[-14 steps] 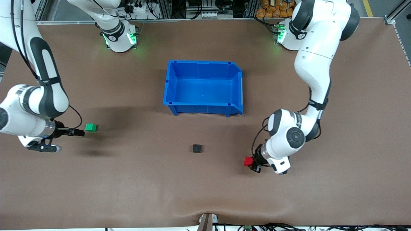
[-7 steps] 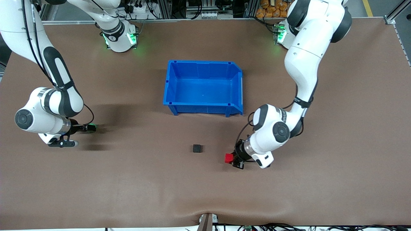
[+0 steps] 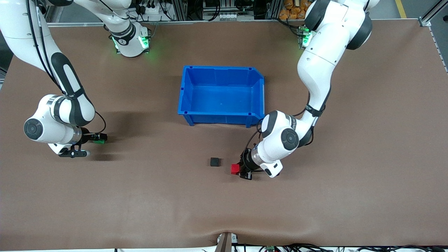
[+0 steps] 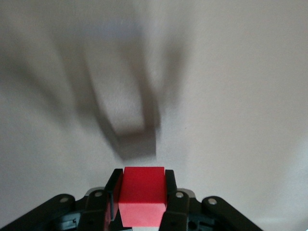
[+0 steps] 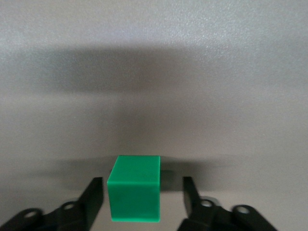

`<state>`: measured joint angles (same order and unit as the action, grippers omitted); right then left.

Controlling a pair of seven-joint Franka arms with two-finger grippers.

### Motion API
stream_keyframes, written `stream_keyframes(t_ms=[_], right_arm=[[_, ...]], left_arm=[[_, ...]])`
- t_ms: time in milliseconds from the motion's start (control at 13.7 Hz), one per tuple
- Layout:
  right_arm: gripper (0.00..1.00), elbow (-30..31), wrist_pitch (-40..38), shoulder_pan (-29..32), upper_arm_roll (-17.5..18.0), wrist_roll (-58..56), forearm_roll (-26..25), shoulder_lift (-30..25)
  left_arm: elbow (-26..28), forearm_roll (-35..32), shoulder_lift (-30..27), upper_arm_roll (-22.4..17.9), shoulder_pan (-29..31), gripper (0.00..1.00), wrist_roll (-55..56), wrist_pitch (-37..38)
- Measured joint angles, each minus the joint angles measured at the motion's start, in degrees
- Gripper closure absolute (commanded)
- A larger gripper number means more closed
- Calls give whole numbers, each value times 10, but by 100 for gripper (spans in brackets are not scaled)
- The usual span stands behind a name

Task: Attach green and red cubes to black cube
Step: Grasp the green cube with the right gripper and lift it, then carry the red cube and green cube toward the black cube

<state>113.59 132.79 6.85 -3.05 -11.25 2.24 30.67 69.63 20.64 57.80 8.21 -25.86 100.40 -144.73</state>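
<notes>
Two cubes sit at our grippers, and the third lies alone on the brown table (image 3: 350,196). The black cube (image 3: 214,161) rests nearer the front camera than the blue bin (image 3: 185,91), with bare tabletop all round it except toward the left arm's end, where the red cube (image 3: 235,169) hangs just beside it but apart, a narrow strip of table showing between them.

We hold that red cube in the left gripper (image 3: 239,170), fingers (image 4: 170,192) pressed against two opposite faces; the left wrist view shows it (image 4: 140,196) clamped between the pads with plain table ahead. Toward the right arm's end, well apart from the black cube and with a long stretch of open table between, the green cube (image 3: 101,138) rests on the table inside the right gripper (image 3: 98,138). In the right wrist view its fingers (image 5: 94,197) stand spread on either side of the cube (image 5: 134,188), a gap showing on each side, so we are not yet gripping it.

Inside the bin we see only its blue floor and walls; one corner of its rim is cut at a slant.

Against half a second ago, our left gripper has carried the red cube closer to the black one, and our right gripper has eased a little farther round the green cube. Black cube and bin lie where they did.
</notes>
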Motion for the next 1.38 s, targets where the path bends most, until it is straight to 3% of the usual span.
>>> stream_keyframes(t_ms=[510, 801, 1019, 1383], right_arm=[[96, -10, 5, 0, 0, -94, -1, -1], [96, -75, 6, -6, 9, -286, -1, -3], [95, -139, 6, -59, 20, -380, -1, -3], [93, -227, 11, -177, 22, -405, -1, 42]], left_arm=[[-10, 0, 4, 3, -15, 99, 35, -1], [-10, 0, 4, 7, -19, 99, 47, -1], [-10, 0, 8, 8, -21, 97, 49, -7], [-10, 0, 22, 8, -25, 97, 49, -23]])
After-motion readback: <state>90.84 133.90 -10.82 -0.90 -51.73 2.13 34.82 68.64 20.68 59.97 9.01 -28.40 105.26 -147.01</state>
